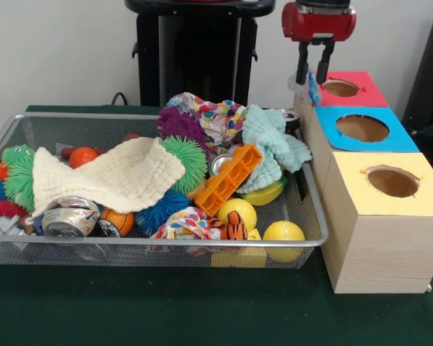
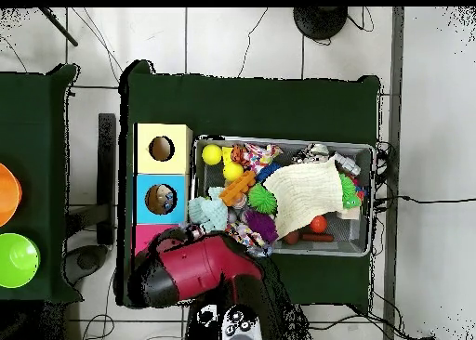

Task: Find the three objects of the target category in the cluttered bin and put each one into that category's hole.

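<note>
While the arm hangs over the far end of the row of boxes, the work looks to be at the drop-off stage rather than the search. On the green surface the bin sits crammed with cloths, spiky balls, yellow balls and a couple of silver cans, and just beside its right end stand the three pale boxes. The blue-topped one is in the middle, and its hole lies between the red top's and the yellow top's.

The gripper hovers at the corner of the red-topped box, its jaws pointing down with something clear and pale blue caught between them. I take it for one of the bottles, though it is hard to make out.

If so, the next move calls for shifting across to sit squarely over the red hole before letting go.

From above, something glints inside the blue hole, perhaps a bottle already in. Any bottles left in the bin are buried; I see none.
</note>
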